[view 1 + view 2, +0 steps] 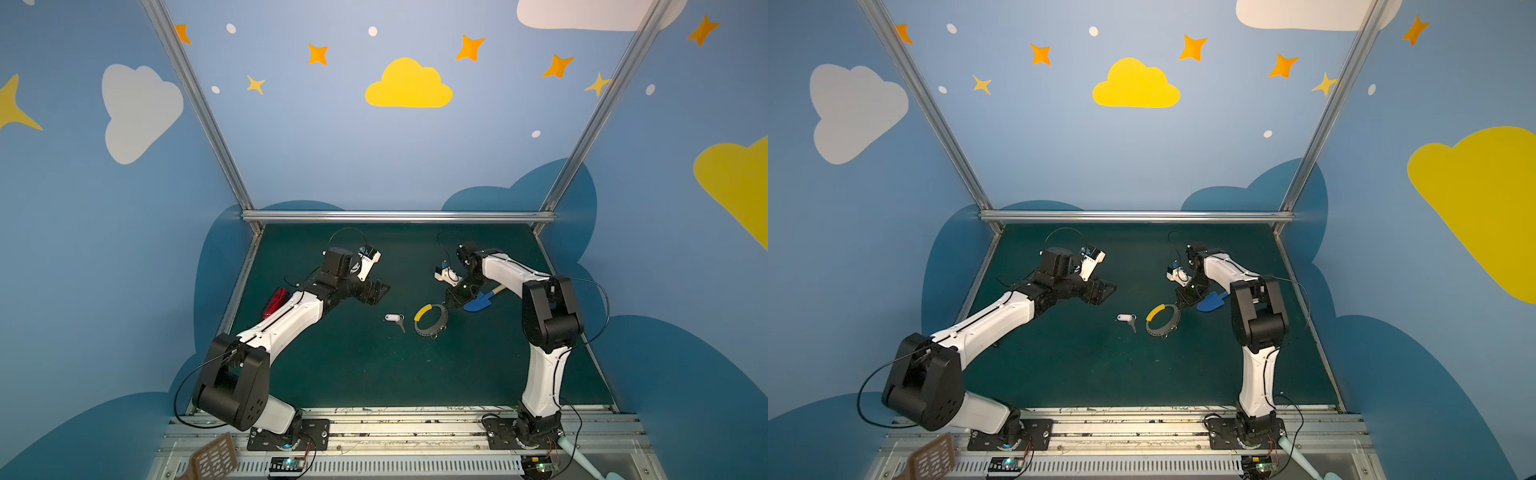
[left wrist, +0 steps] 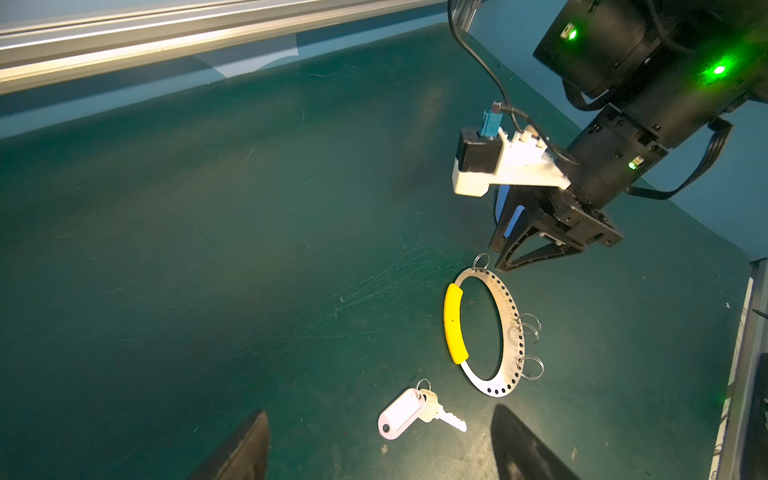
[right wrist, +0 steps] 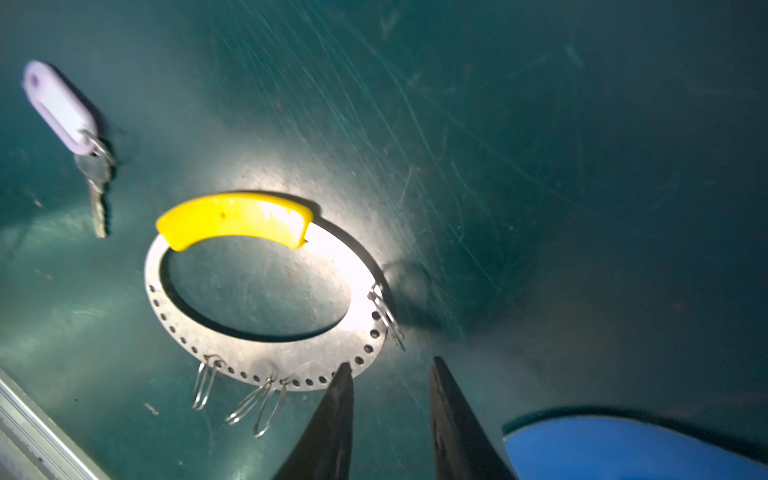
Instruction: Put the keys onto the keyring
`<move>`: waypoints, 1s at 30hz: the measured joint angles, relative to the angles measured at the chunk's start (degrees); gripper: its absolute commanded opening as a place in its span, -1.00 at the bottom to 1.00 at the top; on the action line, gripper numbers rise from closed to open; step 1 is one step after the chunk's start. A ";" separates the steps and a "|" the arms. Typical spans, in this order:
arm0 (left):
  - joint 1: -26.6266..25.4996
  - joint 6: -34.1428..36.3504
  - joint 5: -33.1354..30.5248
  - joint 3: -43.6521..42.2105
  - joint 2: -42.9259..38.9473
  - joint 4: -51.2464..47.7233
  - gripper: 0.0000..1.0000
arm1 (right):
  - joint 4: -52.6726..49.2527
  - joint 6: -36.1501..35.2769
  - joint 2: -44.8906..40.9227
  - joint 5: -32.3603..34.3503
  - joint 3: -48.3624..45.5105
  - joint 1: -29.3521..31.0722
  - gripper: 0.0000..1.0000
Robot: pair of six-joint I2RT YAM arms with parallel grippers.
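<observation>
Blue walls painted with white and yellow clouds and orange stars enclose a dark green, scratched bench (image 1: 374,374). Near its middle lie the keys (image 1: 395,319), a small silver metal key joined by a tiny split loop to a white oblong plastic tag, flat on the surface in both top views (image 1: 1127,319). Just beside them, not touching, lies the keyring (image 1: 426,332), a large flat grey metal hoop dotted with small holes. Its yellow-covered arc faces the keys, and 4 tiny silver loops (image 3: 266,407) hang from its rim. The key's own loop is threaded through none of the holes.

The left end effector (image 1: 379,294) hangs above the bench, left of the keys and farther back. It is released: its 2 fingers (image 2: 249,449) spread wide with nothing between them.

The right end effector (image 3: 390,365) points down at the hoop's far edge, opposite the keys. Its 2 fingers stand a narrow gap apart and clamp nothing. 1 tip overlaps the rim in the right wrist view, but contact cannot be told. A blue plastic toy shovel (image 1: 478,302) with a wooden handle lies just beside this end effector.
</observation>
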 measured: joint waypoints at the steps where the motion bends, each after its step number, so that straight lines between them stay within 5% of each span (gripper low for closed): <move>1: -0.04 0.00 0.00 0.00 0.07 0.00 0.65 | -0.13 0.02 0.04 0.22 0.00 0.00 -0.36; 20: -1.07 0.00 0.15 0.00 0.98 -0.31 0.63 | -0.20 0.13 2.93 1.36 2.93 0.44 -0.47; 30: -1.14 0.00 0.15 0.00 0.98 -0.31 0.63 | -2.25 -1.27 4.68 -0.98 4.63 0.72 -1.00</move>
